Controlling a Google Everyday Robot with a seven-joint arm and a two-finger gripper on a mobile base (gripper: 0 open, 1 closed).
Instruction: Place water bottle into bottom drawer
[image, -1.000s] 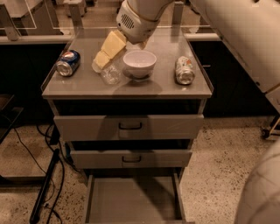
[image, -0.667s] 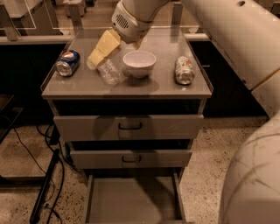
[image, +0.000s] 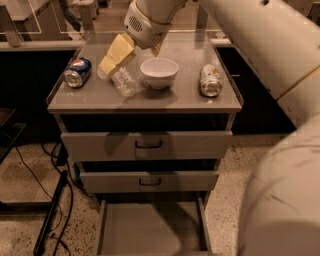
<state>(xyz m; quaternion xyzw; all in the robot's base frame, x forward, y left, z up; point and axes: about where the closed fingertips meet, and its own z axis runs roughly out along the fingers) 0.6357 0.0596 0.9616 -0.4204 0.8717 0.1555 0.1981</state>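
Light: dim and warm, falling from above onto the grey metal cabinet top, the brightest surface.
Shadows: a soft patch on the top under the white ceramic bowl; black recesses beneath the top; the open grey bottom drawer far below lies murky.
Gripper: pale yellow, well lit, above the top's left half.
Blur: the large white arm shell right of the top.

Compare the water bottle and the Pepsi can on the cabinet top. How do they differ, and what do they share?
The water bottle is clear and crinkled; the Pepsi can is blue and opaque. The bottle lies beside the white bowl; the can lies alone near an edge. The claw hangs right by the bottle, apart from the can. Both lie on their sides on the cabinet top.
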